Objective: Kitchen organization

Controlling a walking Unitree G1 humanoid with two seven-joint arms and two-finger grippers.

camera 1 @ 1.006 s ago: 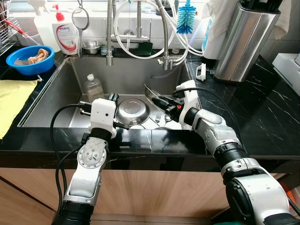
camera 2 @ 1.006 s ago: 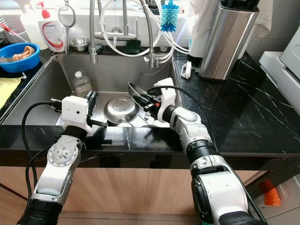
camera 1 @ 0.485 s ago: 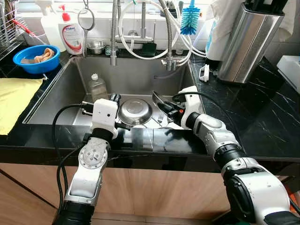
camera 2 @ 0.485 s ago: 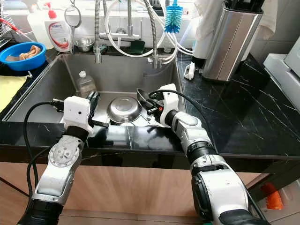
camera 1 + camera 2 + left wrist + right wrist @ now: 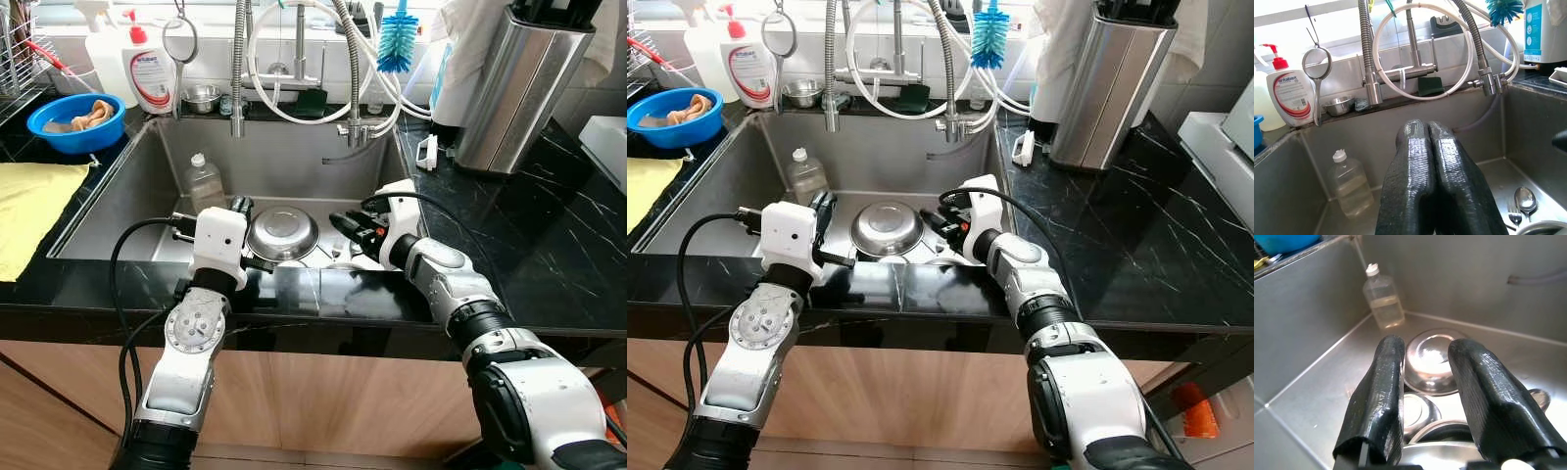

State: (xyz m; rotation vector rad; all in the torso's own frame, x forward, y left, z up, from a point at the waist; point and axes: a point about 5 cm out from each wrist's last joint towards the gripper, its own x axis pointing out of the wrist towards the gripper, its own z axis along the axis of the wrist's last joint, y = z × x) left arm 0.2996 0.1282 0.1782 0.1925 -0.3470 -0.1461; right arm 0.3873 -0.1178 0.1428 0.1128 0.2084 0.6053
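Dishes: round upturned steel bowl (image 5: 280, 233) is seen on the steel sink (image 5: 118, 191) floor, among smaller steel pieces; presumably awaiting sorting
Right gripper (image 5: 1427, 382): fingers spread, nothing held; held low to the right of bowl, likely for grasping
Left gripper (image 5: 1428, 161): fingers pressed together, nothing held; kept beside bowl

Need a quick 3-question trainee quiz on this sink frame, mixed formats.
1. True or false: the right pincer is open and holds nothing.
2. Multiple choice: what stands in the sink's far left corner? A) clear bottle B) mug C) kettle
3. Fill in: the left pincer's fingers are pressed ____.

Key: 1 true. 2 A, the clear bottle. 3 together.
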